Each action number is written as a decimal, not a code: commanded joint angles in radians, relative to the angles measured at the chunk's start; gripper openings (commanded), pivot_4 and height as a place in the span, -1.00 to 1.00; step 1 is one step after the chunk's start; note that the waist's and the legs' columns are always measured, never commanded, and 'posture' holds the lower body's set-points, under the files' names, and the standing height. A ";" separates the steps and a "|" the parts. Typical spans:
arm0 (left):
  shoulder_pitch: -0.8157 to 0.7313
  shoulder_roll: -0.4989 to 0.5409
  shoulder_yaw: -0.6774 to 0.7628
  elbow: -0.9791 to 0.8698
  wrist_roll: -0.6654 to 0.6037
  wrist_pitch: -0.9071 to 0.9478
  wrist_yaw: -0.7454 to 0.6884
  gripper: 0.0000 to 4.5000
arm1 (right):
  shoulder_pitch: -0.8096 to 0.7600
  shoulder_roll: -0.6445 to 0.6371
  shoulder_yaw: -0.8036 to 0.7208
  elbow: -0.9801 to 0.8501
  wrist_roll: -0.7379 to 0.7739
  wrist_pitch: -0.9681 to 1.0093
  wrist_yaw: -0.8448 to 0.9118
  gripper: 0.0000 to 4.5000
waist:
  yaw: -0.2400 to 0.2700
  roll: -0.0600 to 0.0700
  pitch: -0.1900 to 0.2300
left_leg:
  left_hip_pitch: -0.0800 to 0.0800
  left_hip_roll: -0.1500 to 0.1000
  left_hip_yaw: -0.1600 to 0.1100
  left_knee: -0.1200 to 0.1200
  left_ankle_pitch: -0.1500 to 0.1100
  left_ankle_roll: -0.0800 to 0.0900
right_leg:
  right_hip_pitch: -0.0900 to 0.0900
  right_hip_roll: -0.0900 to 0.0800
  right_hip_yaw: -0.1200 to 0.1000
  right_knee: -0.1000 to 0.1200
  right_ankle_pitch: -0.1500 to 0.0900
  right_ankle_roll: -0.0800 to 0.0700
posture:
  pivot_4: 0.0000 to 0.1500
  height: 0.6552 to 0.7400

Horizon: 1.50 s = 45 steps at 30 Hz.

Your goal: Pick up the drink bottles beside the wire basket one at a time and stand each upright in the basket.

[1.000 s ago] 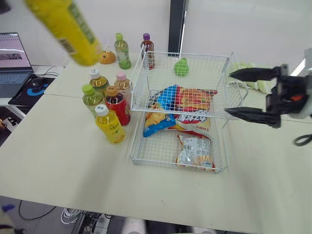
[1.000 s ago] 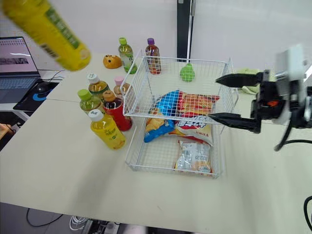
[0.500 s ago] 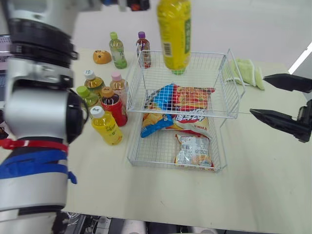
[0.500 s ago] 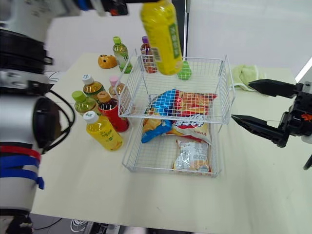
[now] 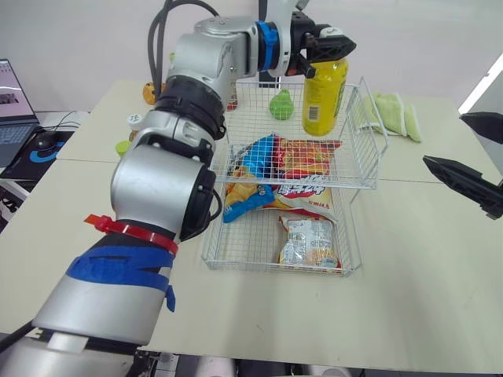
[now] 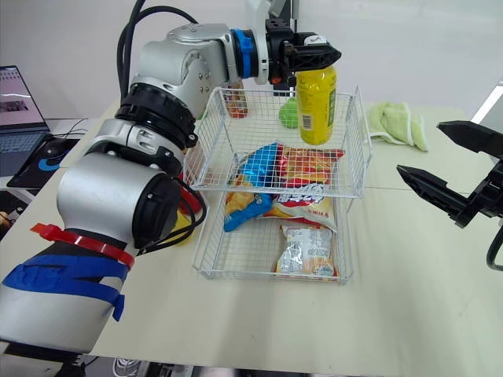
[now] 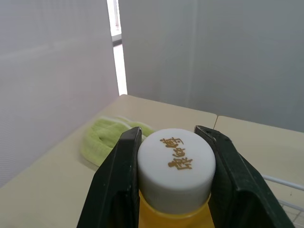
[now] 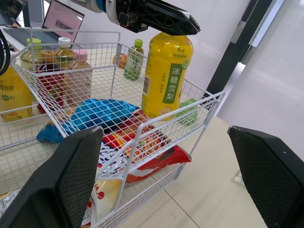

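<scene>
Black fingers of the left gripper (image 7: 170, 137) are clamped on the white screw cap (image 7: 175, 164) of a tall yellow plastic drink bottle (image 6: 316, 102), one on each side, and the left wrist view shows gold Chinese characters printed on that cap. The bottle hangs upright straight below the gripper, inside the top tier of the white two-tier wire basket (image 5: 357, 118), near its far right corner; whether its base touches the mesh I cannot tell. From the right wrist view the bottle's green label strip reads 冰糖雪梨, with a barcode beside it. Next to the bottle sits a small green pear-shaped toy (image 5: 280, 104), and blue and red crisp bags (image 5: 287, 157) lie in front of it, with a pale snack packet (image 5: 308, 242) on the lower tier. Through the mesh that same wrist view picks out more capped drink bottles (image 8: 59, 47) standing beside the basket, largely hidden behind the arm in the head views. The right gripper (image 6: 420, 148) hovers well to the right of the basket, spread wide and holding nothing. A folded green cloth (image 5: 393, 114) lies beyond it.
</scene>
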 commanded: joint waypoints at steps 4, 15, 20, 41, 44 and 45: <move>-0.058 -0.036 0.058 0.036 0.039 -0.047 0.021 -0.40 | 0.001 0.005 -0.025 -0.038 0.017 -0.040 -0.034 1.00 | 0.000 0.000 0.000 | 0.000 0.000 0.000 0.000 0.000 0.000 | 0.000 0.000 0.000 0.000 0.000 0.000 | 1.00 0.42; -0.082 0.030 0.089 -0.005 0.077 -0.065 -0.124 0.99 | 0.043 0.028 -0.032 -0.056 0.014 -0.075 -0.037 1.00 | -0.003 0.001 0.000 | 0.000 0.000 0.000 0.000 0.000 0.000 | 0.000 0.000 0.000 0.000 0.000 0.000 | 1.00 0.42; -0.053 0.142 0.091 -0.100 0.075 -0.024 -0.211 0.99 | 0.064 0.023 -0.030 -0.050 -0.001 -0.093 -0.017 1.00 | -0.004 0.002 -0.001 | 0.001 0.000 0.000 0.000 0.000 -0.001 | 0.000 0.001 0.000 0.001 0.000 0.000 | 1.00 0.42; 0.555 0.811 0.337 -0.906 -0.092 0.546 -0.216 0.99 | -0.183 -0.108 0.282 0.024 0.052 -0.143 0.183 1.00 | -0.005 0.003 -0.001 | 0.001 0.002 -0.006 0.012 0.000 0.000 | 0.003 0.000 -0.003 0.009 0.000 0.000 | 1.00 0.42; 0.696 0.889 0.442 -0.951 -0.102 0.555 -0.171 0.99 | -0.278 -0.089 0.388 0.043 0.049 -0.144 0.189 1.00 | -0.006 0.002 -0.001 | 0.001 0.002 -0.008 0.014 0.000 0.000 | 0.004 0.000 -0.003 0.012 0.000 0.000 | 1.00 0.42; 0.758 0.913 0.478 -0.967 -0.100 0.545 -0.166 0.99 | -0.305 -0.081 0.421 0.051 0.043 -0.145 0.190 1.00 | -0.008 0.002 -0.001 | 0.002 0.002 -0.008 0.014 0.000 0.000 | 0.004 0.000 -0.003 0.013 0.000 0.000 | 1.00 0.42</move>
